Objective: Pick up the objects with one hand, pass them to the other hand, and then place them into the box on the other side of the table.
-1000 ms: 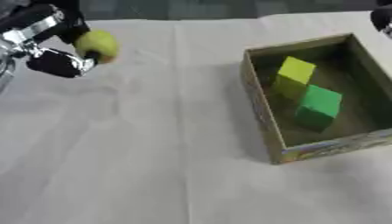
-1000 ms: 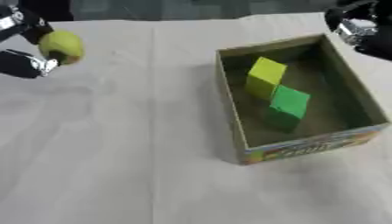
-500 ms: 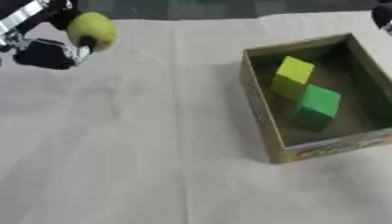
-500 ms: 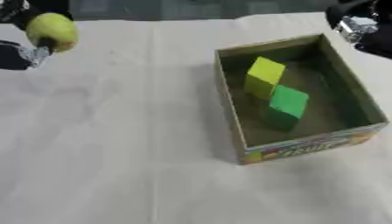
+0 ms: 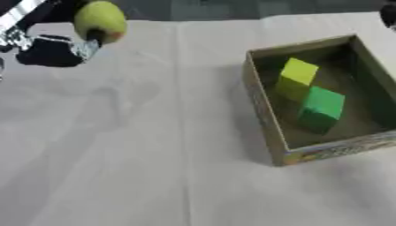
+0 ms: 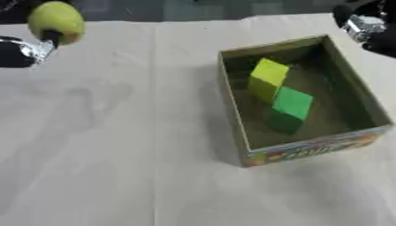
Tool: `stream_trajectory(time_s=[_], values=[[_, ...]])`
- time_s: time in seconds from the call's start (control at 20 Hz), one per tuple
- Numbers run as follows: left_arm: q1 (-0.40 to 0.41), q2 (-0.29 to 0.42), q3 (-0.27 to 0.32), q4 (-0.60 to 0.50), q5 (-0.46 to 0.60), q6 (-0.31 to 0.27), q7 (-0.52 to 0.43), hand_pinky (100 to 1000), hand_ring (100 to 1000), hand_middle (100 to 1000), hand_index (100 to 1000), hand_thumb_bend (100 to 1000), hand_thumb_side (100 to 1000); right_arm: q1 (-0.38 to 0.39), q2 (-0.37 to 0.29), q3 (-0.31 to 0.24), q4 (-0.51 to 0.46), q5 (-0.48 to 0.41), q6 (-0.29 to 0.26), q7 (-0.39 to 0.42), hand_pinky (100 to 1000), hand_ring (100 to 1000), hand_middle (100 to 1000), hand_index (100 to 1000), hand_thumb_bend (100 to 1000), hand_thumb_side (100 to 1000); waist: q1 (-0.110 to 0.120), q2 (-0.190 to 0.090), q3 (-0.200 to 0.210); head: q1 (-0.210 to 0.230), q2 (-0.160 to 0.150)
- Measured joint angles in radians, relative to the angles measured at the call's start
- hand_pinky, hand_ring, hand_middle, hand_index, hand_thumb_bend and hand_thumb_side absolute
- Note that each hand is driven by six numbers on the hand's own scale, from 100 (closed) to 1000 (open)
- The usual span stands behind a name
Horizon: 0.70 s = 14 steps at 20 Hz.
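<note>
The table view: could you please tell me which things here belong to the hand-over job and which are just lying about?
Job:
- apple, held in the left hand
- right hand, at the upper right corner
- box
- yellow block and green block, already in the box

Lying about:
- nothing but the white cloth over the table

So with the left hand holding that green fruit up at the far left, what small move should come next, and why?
Probably carry the green fruit inward toward the table's middle for the handover. The left hand holds it above the cloth, far from the box, where a yellow block and a green block already lie. The right hand waits at the upper right, so the two must meet first.
</note>
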Motion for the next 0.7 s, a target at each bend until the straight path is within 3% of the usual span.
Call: stream_trajectory(time_s=[0.35,0.7], values=[[-0.018,-0.029,-0.025,-0.024,0.001,0.001,0.018,698,547,470,559,100,149,0.000,0.000,0.000,-0.001,-0.001,0.001,-0.002,914,722,743,834,304,405,0.000,0.000,-0.003,-0.007,0.000],[-0.027,-0.066,-0.044,-0.028,-0.010,-0.005,0.030,695,542,465,556,100,157,0.000,0.000,-0.001,-0.005,-0.004,0.001,-0.002,914,722,743,834,301,405,0.000,0.000,-0.004,-0.043,0.000]])
